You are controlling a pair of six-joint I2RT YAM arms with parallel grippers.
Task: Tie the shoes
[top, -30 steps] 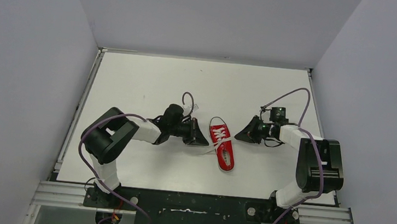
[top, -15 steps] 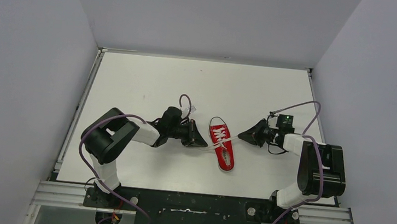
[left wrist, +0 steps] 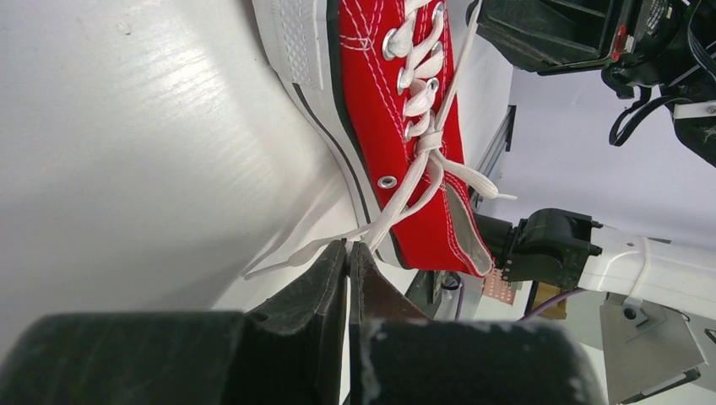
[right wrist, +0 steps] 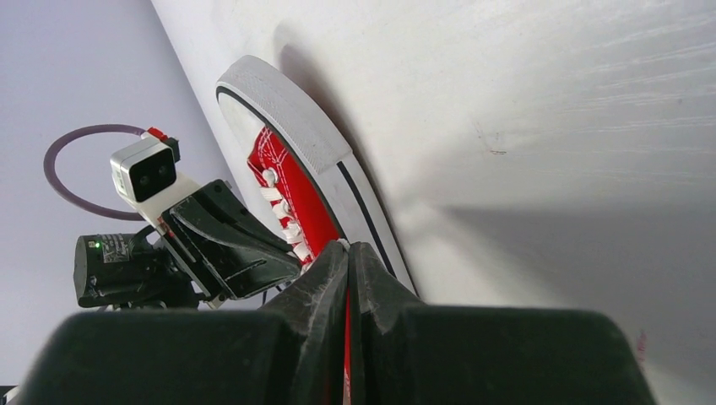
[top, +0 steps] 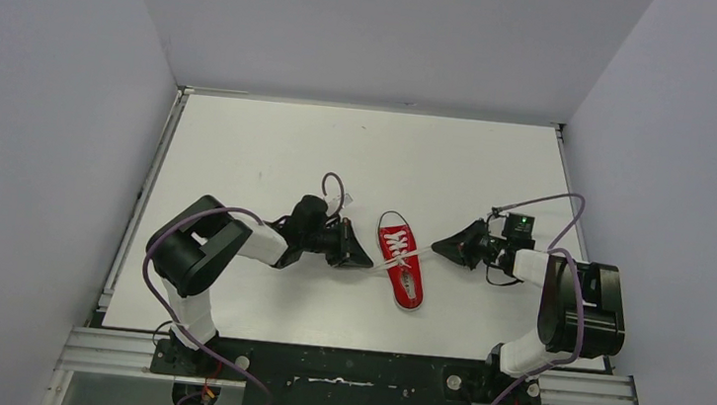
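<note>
The small red shoe [top: 401, 265] lies on the white table [top: 271, 144] between my two arms, toe towards the back. My left gripper [top: 370, 261] sits just left of it, shut on a white lace end [left wrist: 405, 190] that runs from the knot at the eyelets to my fingertips [left wrist: 336, 257]. The right gripper [top: 434, 249] is just right of the shoe and shut, with a bit of white lace [right wrist: 340, 243] showing at its tips. The lace runs straight across the shoe [left wrist: 380, 101] from one gripper to the other. In the right wrist view the shoe's [right wrist: 283, 181] white toe cap shows.
Grey walls close in the table on three sides. A metal rail [top: 348, 370] with both arm bases runs along the near edge. Purple cables [top: 543, 202] loop off each wrist. A loose lace tail [left wrist: 279, 261] lies on the table by my left fingers.
My right gripper has drawn back to the right, away from the shoe, and the left has eased slightly left. The lace between them has gone from slack to stretched.
</note>
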